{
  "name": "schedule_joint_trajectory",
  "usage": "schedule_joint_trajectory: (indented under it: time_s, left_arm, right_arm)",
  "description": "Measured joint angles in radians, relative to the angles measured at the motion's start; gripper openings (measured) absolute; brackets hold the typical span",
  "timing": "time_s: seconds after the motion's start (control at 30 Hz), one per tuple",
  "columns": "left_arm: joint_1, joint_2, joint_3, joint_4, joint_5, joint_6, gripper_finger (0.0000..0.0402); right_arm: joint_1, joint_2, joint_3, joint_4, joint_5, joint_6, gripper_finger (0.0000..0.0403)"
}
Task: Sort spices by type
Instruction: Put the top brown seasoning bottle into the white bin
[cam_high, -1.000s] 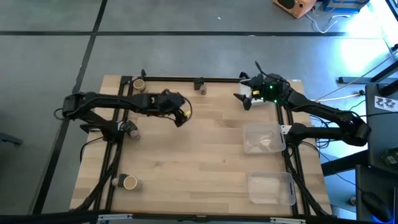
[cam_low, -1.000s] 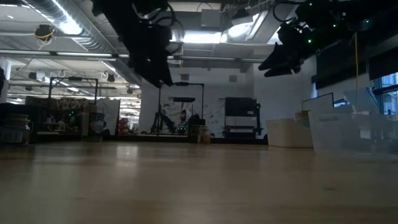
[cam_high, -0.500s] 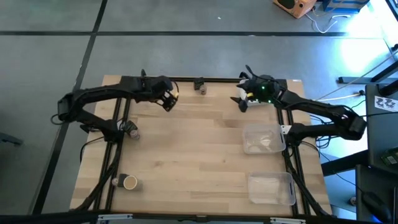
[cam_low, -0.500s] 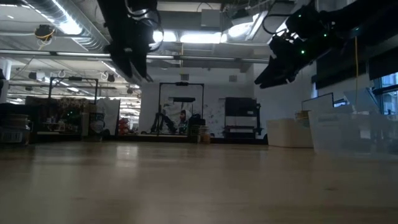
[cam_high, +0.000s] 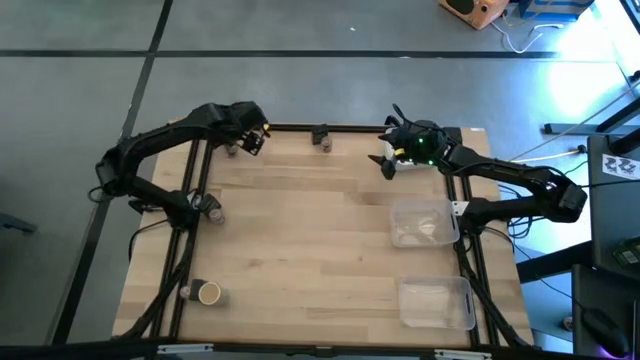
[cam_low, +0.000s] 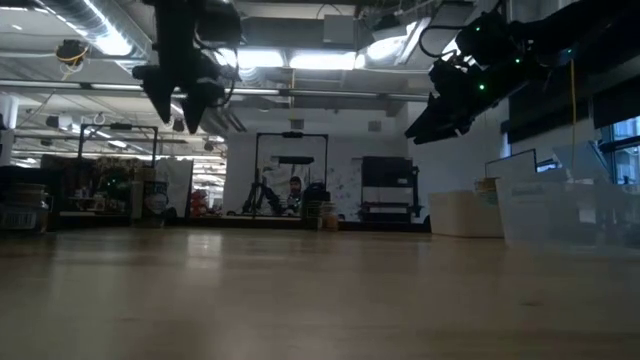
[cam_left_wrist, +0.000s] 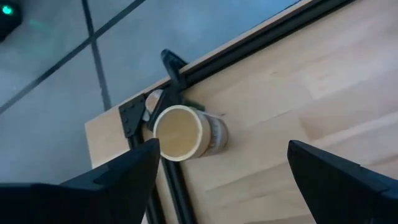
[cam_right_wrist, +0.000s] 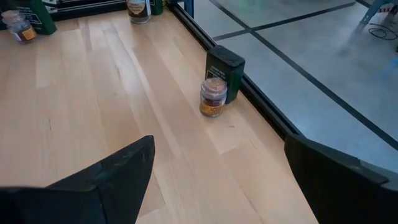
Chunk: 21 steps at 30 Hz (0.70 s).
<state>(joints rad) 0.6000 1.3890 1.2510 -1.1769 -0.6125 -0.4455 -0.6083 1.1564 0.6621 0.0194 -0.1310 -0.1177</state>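
Note:
My left gripper (cam_high: 254, 140) is open and empty above the table's far left corner. A tan-topped round jar (cam_left_wrist: 183, 132) stands just beyond its fingers, beside the black frame. My right gripper (cam_high: 389, 161) is open and empty, high over the far right part of the table. A dark blocky container (cam_right_wrist: 225, 74) stands at the far edge, with a small round jar (cam_right_wrist: 213, 98) in front of it; both show in the high view (cam_high: 321, 136). A greyish jar (cam_high: 209, 207) stands at the left edge. Another tan-topped jar (cam_high: 208, 293) stands at the near left.
Two clear plastic trays stand along the right edge, one in the middle (cam_high: 420, 222) and one near the front (cam_high: 436, 302). A black frame rail (cam_high: 300, 127) runs along the far edge. The wooden table top (cam_high: 310, 240) is bare in its middle.
My left gripper has swung from over the middle of the table toward the far left corner and now hangs by the tan-topped jar there. My right gripper has stayed nearly where it was. No spice has moved.

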Motion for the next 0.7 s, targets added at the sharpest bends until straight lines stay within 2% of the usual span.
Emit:
schedule_joint_trajectory:
  time_s: [0.43, 0.7]
  left_arm:
    - [0.135, 0.157, -0.001, -0.019, 0.000, 0.035, 0.0336]
    - [0.192, 0.210, -0.002, -0.017, 0.000, 0.088, 0.0336]
  right_arm:
    - [0.000, 0.000, 0.000, -0.002, 0.000, 0.000, 0.0358]
    - [0.000, 0.000, 0.000, -0.005, 0.000, -0.001, 0.0358]
